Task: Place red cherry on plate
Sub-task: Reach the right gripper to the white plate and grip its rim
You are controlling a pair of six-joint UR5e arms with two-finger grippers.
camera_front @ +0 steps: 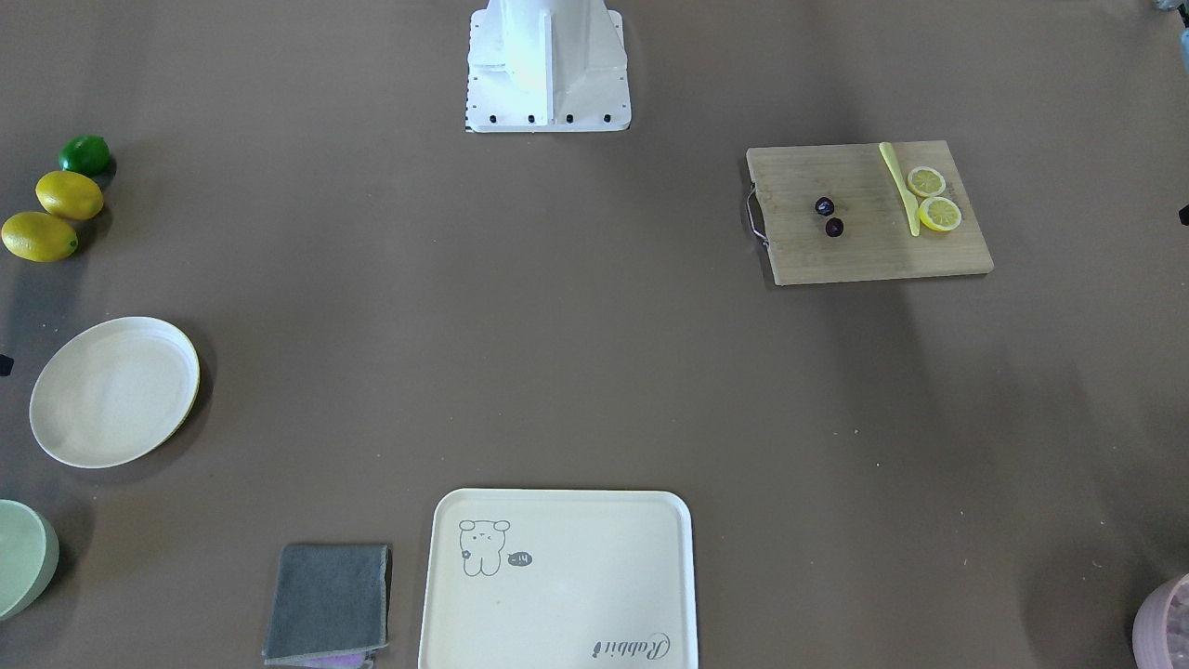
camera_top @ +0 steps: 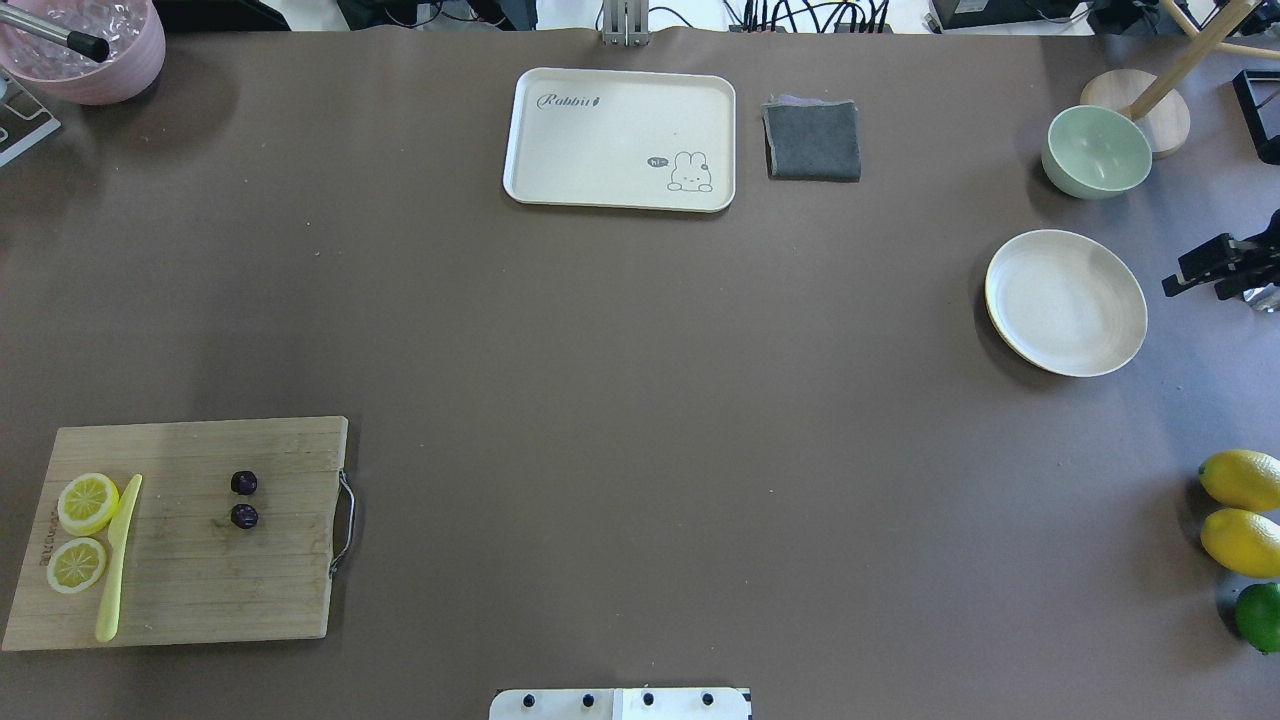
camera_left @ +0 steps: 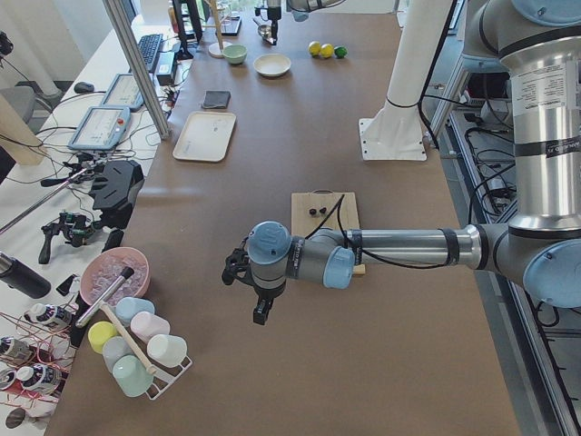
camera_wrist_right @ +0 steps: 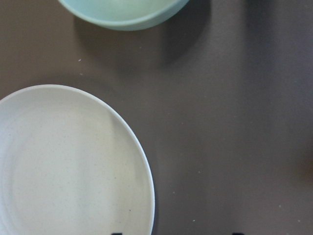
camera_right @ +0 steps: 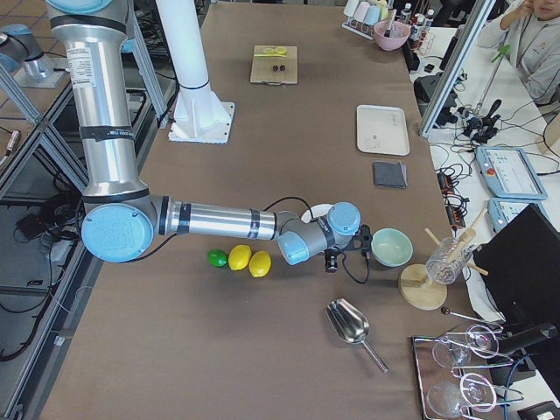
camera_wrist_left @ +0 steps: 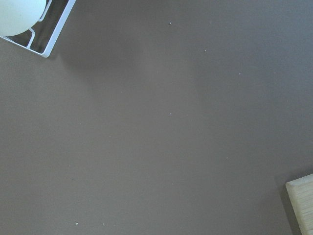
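Note:
The red cherry is a pair of small dark balls on a wooden cutting board at the table's near left; the pair also shows as the cherry. The cream plate lies bare at the far right, and the plate fills the lower left of the right wrist view. My right gripper hovers just right of the plate, open, its tips apart at the wrist view's bottom edge. My left gripper hangs beyond the board's left end, seen only from the side, so I cannot tell its state.
Two lemon slices and a yellow knife share the board. A cream tray, grey cloth and green bowl lie along the far side. Lemons and a lime sit near right, a pink bowl far left.

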